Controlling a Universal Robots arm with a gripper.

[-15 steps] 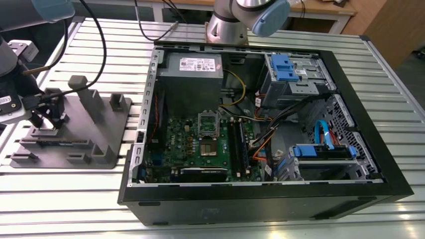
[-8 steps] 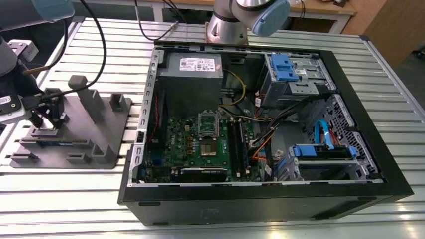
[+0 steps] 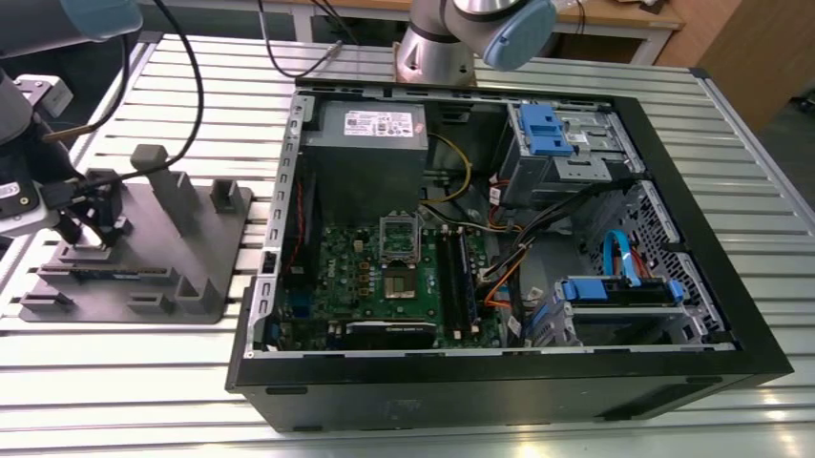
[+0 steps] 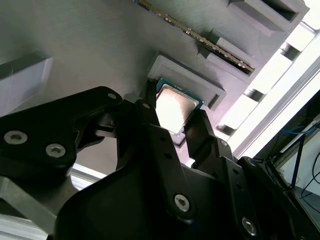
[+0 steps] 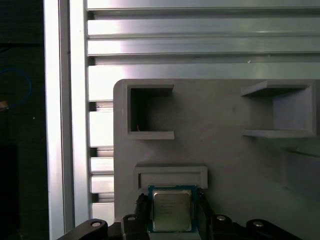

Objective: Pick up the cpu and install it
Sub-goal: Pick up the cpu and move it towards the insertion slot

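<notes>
First wrist view: the gripper [image 5: 171, 202] is closed on the cpu [image 5: 171, 211], gripping two opposite edges. The cpu lies over the grey fixture [image 5: 225, 150].

Nothing legible from my station. In the exterior view, the white label [image 3: 380, 123] on the grey power supply box [image 3: 324, 126] carries rows of dark print, too small to make out. In the first wrist view, the cpu [image 5: 172, 210] lid shows faint engraved lines (equally unreadable to me).
</notes>
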